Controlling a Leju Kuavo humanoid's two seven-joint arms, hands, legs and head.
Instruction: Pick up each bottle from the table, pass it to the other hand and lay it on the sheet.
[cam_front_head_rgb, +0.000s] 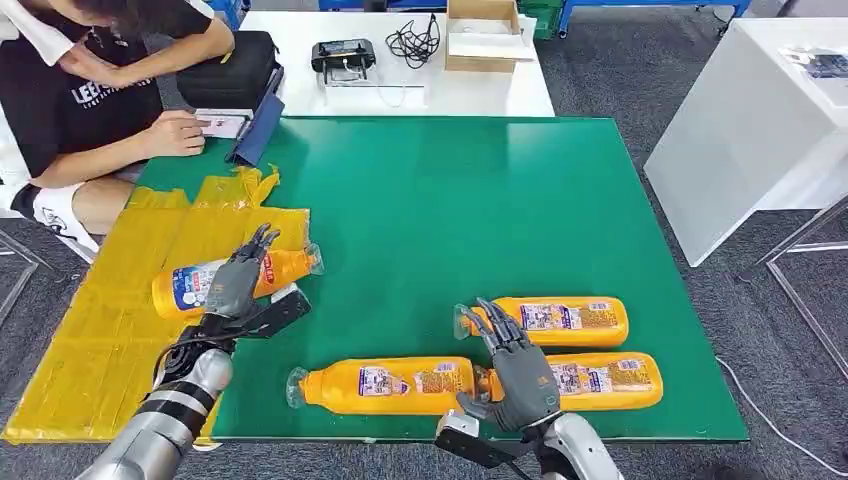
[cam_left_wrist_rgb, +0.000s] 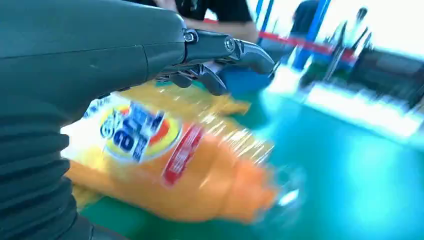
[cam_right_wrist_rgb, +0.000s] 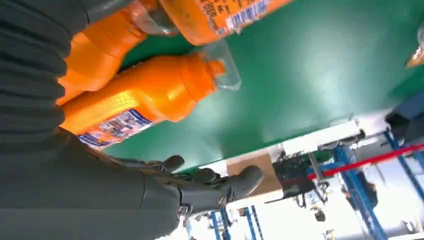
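An orange bottle (cam_front_head_rgb: 190, 285) lies on its side across the edge of the yellow sheet (cam_front_head_rgb: 100, 330), its cap toward the green mat (cam_front_head_rgb: 450, 200). My left hand (cam_front_head_rgb: 238, 278) hovers right over this bottle (cam_left_wrist_rgb: 165, 165) with fingers (cam_left_wrist_rgb: 240, 50) stretched out straight and not wrapped around it. Three more orange bottles lie on the mat: one at the front (cam_front_head_rgb: 385, 387), one behind (cam_front_head_rgb: 560, 320) and one at the front right (cam_front_head_rgb: 600, 380). Among them my right hand (cam_front_head_rgb: 518, 368) is spread, holding nothing. The right wrist view has a bottle (cam_right_wrist_rgb: 145, 95) close beside that hand (cam_right_wrist_rgb: 150, 195).
A seated person (cam_front_head_rgb: 90, 90) leans over the table's far left corner, one hand near a tablet (cam_front_head_rgb: 255, 125). Behind the mat a white table carries a cardboard box (cam_front_head_rgb: 483, 35), cables and a black bag (cam_front_head_rgb: 235, 70). Another white table (cam_front_head_rgb: 750, 120) stands to the right.
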